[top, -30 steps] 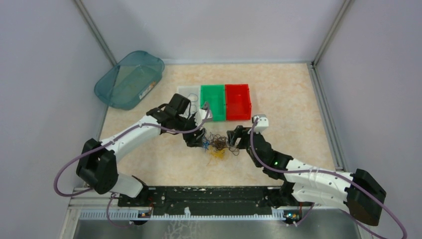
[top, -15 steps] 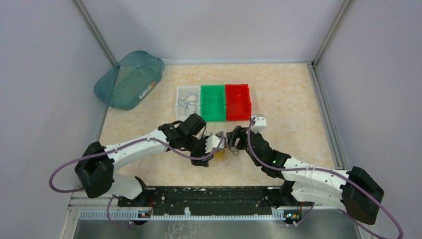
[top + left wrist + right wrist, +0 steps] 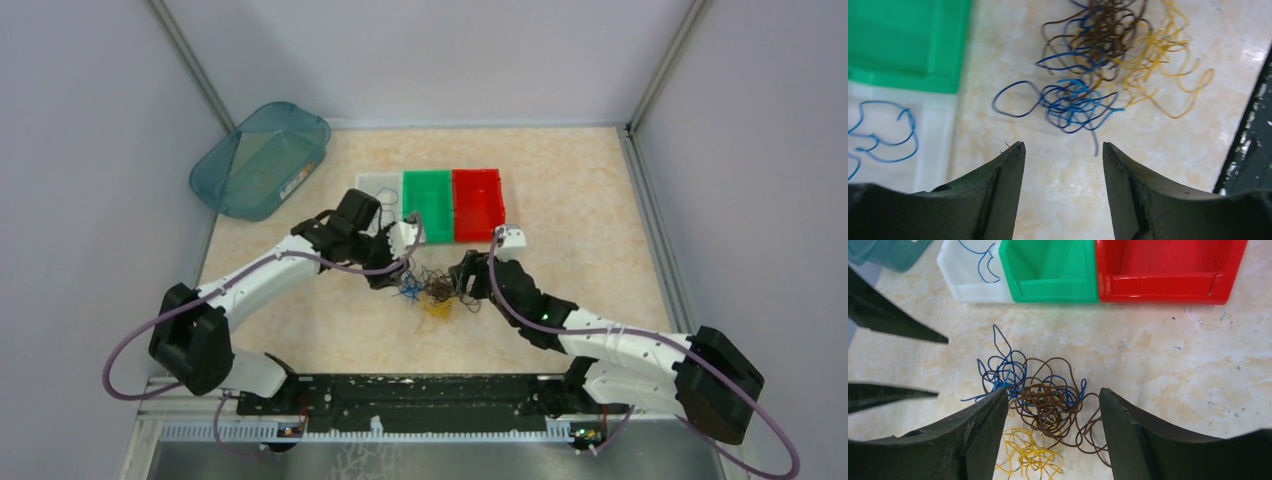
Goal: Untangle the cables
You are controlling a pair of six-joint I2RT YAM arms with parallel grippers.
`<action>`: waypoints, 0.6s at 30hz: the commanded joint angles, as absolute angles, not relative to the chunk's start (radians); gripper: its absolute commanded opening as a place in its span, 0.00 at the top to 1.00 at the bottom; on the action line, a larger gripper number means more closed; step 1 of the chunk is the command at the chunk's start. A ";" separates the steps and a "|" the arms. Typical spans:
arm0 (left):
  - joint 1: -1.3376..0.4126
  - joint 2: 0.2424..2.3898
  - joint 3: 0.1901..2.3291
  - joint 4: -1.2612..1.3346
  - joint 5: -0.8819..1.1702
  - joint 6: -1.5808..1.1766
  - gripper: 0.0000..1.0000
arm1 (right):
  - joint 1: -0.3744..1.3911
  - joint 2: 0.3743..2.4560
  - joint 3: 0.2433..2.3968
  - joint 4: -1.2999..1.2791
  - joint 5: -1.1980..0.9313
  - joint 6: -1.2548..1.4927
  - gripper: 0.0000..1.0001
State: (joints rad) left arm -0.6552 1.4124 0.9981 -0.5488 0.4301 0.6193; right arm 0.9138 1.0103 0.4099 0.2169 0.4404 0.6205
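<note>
Cables (image 3: 1048,400): lying as one blue, brown and yellow knot on the counter (image 3: 1173,365), just in front of the bins, between the two tools.
Left tool (image 3: 1063,147): hanging released, jaws spread, gripping nothing, near the blue clump's side.
Right tool (image 3: 1053,392): hovering released over the brown clump, holding nothing.
White bin (image 3: 950,270): carrying loose blue strands (image 3: 979,262) already.
Green bin (image 3: 1048,290), red bin (image 3: 1168,290): showing no strand.
Progress: seemingly early; some blue is sitting sorted, while most blue, all brown and all yellow are waiting knotted together.
Remaining: pulling each colour free, by my reading.
</note>
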 commanded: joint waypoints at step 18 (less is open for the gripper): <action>-0.525 1.624 1.115 -0.379 0.489 0.669 0.47 | 0.892 1.123 0.502 0.302 0.321 0.597 0.34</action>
